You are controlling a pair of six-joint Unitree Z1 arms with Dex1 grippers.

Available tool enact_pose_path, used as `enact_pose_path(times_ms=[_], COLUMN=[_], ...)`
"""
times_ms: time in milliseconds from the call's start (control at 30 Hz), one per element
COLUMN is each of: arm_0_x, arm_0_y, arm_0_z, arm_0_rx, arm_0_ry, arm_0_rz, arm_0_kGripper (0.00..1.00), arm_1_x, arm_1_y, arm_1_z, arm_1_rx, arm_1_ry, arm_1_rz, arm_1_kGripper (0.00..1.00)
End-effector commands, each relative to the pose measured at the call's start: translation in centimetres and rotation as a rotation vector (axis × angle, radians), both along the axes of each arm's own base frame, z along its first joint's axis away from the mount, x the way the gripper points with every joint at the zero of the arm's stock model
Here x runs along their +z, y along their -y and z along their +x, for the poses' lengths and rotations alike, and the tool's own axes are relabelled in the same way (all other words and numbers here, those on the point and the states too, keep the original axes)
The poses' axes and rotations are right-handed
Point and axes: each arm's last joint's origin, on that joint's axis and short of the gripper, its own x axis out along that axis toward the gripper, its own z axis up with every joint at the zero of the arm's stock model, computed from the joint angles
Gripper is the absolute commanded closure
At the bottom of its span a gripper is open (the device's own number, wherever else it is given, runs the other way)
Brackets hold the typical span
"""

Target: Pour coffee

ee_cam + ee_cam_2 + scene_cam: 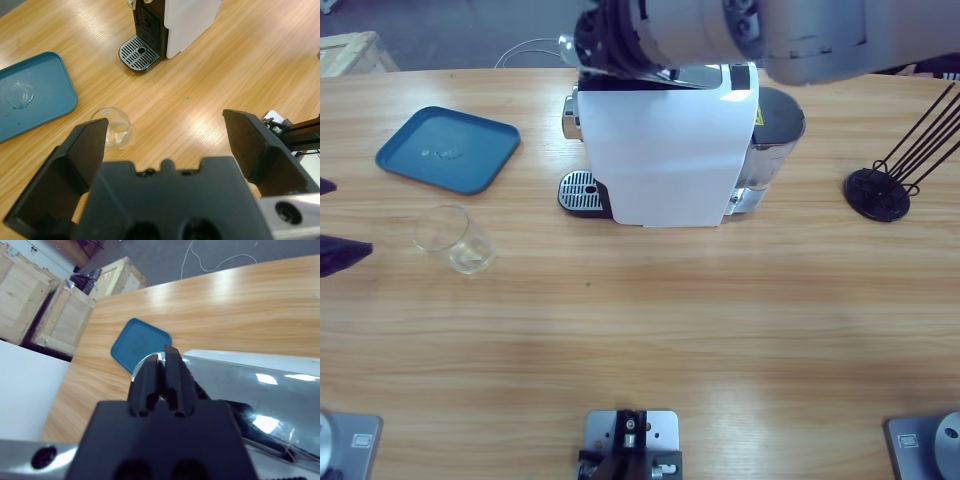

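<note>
Looking for the coffee means looking at the clear tumbler (pixel 455 240) on the wooden table (pixel 650 330), in front of the teal tray (pixel 448 148) and left of the white coffee machine (pixel 665 155). Seen through the glass, only a pale glint at its base; cannot tell any dark liquid inside; the tumbler is upright. Standing apart from the tray and well clear of the machine's round drip grate (pixel 580 190).

Hanging above the table near the tumbler, the left gripper (pixel 165 122), black jaws spread wide, nothing between them, the tumbler showing just past one jaw tip. Visible in the high view only as black tips at the left edge (pixel 340 252).

Reaching in from the top over the machine, the right arm (pixel 750 30), with the right gripper (pixel 167 357) pinched fully together, tips at the chrome lever (pixel 260 405) on the machine's top; touching or just above, cannot tell.

Lying on the tray, a faint wet smear (pixel 19 94). Standing near the table's right end, a black wire rack (pixel 890 175).
</note>
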Motion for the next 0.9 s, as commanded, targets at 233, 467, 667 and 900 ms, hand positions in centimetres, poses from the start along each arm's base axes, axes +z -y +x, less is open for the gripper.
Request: enact_pose_path(times_ms=[233, 467, 667, 900], arm_0_x=[-0.5, -3.7, -7.7, -11.7], arm_0_y=[0.0, 0.0, -0.2, 0.9], arm_0_z=[0.3, 0.8, 1.5, 2.7], arm_0_rx=[0.056, 0.181, 0.402, 0.448], arm_0_ry=[-0.017, -0.091, -0.116, -0.127], arm_0_rz=[0.029, 0.067, 0.05, 0.069], arm_0_kGripper=[0.009, 0.009, 0.009, 0.009], arm_1_x=[-14.8, -2.9, 6.5, 8.6], arm_1_y=[-0.9, 2.3, 10.0, 16.6], arm_1_z=[-0.8, -3.7, -11.9, -16.8], arm_1_rx=[0.018, 0.102, 0.136, 0.135], arm_1_ry=[-0.323, -0.033, 0.056, 0.027], arm_1_rz=[-0.357, -0.384, -0.406, -0.513], arm_1_kGripper=[1.0, 0.0, 0.0, 0.0])
